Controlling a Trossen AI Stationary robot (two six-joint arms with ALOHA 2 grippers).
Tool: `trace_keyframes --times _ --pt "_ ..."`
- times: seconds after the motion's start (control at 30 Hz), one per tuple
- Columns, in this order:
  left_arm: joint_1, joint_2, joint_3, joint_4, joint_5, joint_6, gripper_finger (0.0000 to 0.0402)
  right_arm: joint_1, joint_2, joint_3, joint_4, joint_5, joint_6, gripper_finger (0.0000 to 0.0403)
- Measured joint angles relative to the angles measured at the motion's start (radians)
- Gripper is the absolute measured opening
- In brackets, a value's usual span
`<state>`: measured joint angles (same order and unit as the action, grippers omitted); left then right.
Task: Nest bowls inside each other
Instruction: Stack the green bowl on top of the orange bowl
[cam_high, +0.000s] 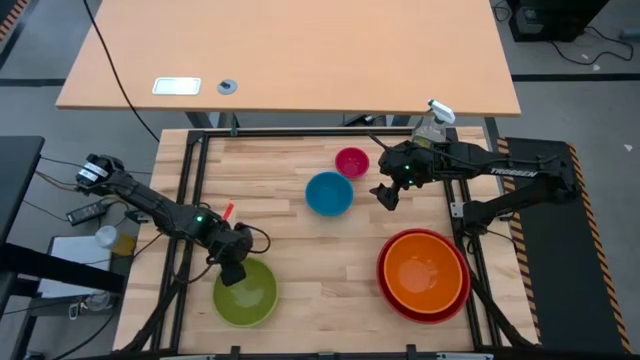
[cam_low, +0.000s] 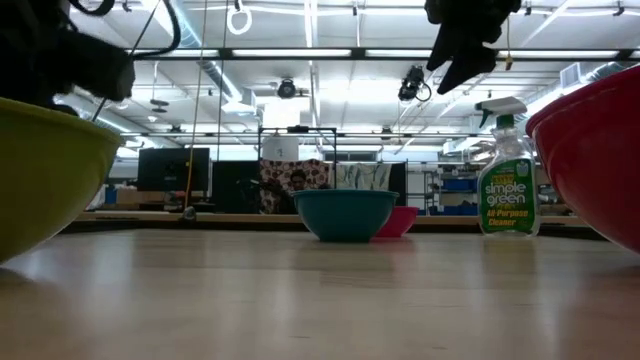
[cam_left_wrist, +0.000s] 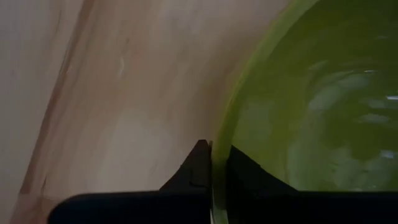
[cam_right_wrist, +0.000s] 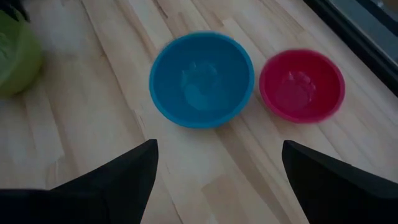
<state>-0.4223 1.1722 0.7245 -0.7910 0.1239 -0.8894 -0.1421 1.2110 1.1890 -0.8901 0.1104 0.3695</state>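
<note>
The lime green bowl (cam_high: 245, 292) stands near the table's front left, and my left gripper (cam_high: 232, 270) is shut on its rim. The blue bowl (cam_high: 328, 193) and the small pink bowl (cam_high: 352, 161) rest on their bases side by side at the far middle. The orange bowl (cam_high: 424, 272) sits inside the red bowl (cam_high: 392, 296) at the front right. My right gripper (cam_right_wrist: 217, 180) hangs open above the table, just right of the blue bowl (cam_right_wrist: 201, 78), touching nothing. My left gripper pinches the green bowl's rim (cam_left_wrist: 219, 134) at its far left side, one finger inside the bowl and one outside. The fingers come steeply from above, pointing down. The bowl stands upright in the hold.
A clear spray bottle (cam_high: 432, 122) stands at the table's far right edge, behind my right arm. Bare wood lies in the middle of the table between the green bowl and the red bowl. A black frame runs around the tabletop.
</note>
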Motion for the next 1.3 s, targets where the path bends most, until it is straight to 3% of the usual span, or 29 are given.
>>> trace_keyframes --times 0.43,0.87,1.1,1.3 --pt "0.089 -0.023 0.094 -0.003 0.02 0.058 0.0013 -0.04 -0.001 0.004 -0.018 -0.015 -0.022 0.0347" --pt "0.271 -0.017 0.232 0.065 0.027 0.157 0.0013 -0.08 -0.029 0.004 -0.054 -0.052 -0.008 0.0347" --pt "0.401 0.113 0.343 0.107 0.083 0.286 0.0013 -0.096 -0.049 0.004 -0.144 -0.052 0.034 0.0347" --pt "0.459 0.308 0.56 0.11 0.089 0.385 0.0013 -0.072 -0.086 0.005 -0.209 -0.077 0.097 0.0347"
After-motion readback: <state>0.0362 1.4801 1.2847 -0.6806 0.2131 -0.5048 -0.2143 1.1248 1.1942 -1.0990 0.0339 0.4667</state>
